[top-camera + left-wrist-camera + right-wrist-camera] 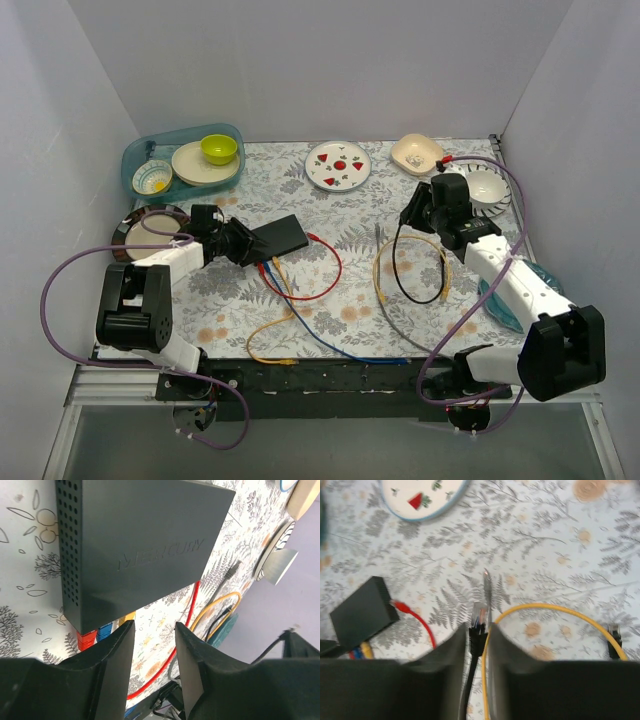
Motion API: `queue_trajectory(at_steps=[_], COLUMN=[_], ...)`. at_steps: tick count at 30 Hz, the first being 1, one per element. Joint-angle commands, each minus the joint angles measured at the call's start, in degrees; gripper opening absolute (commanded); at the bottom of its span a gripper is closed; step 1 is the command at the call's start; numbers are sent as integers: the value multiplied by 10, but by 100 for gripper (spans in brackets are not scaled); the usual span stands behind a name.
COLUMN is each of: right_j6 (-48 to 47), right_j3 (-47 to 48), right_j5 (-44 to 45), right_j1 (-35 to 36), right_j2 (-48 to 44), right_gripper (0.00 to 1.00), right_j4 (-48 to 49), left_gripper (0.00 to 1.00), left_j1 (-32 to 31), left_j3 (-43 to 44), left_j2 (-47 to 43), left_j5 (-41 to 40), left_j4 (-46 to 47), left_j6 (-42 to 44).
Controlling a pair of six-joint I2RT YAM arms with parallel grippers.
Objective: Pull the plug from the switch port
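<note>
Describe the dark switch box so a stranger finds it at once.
On the floral-patterned table, left of centre, by the left gripper, lies the flat dark grey box. It alone is rectangular, with red, blue and yellow plugs in one edge.

Behind the switch (285,235) I have bare cloth (300,195) up to the plate (338,165). At its socket edge the red plug (86,639), blue plug (104,631) and yellow plug (127,616) crowd me. The black cable (395,270) loops well to its right.

The left arm (150,268) reaches forward and low, its left gripper (243,243) pointing rightward with the fingers parted and nothing pinched between them. The right arm (500,272) stretches forward and inward, with the right gripper (412,215) angled down, letting go of a black plug (479,615).
</note>
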Motion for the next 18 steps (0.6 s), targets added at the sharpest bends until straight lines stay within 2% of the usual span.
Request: queue_trajectory(at_steps=[1,2,4,8,12,18], right_j6=[-26,-20,-10,-13,14,69], right_j3=[12,10,13,83,110,148], right_j5=[-4,-24,-64,-101,-234,-320], right_j1=[-12,-9,25,93,133,189], right_j2=[10,12,3,61,168,306], right_gripper=[49,52,64,68,62,52], right_j4=[-63,-39,21,46,108,165], left_gripper=[38,38,39,39,39,38], left_j1=[9,10,14,17,22,24], left_j3=[12,18,46,80,101,93], left_j2=[-29,-30,-33,-23,-1,37], left_j5=[-18,-20,-23,-34,-49,-53], left_j4=[-13,-18,-25,-41,-60,-58], left_j6=[-3,-2,-3,2,12,16])
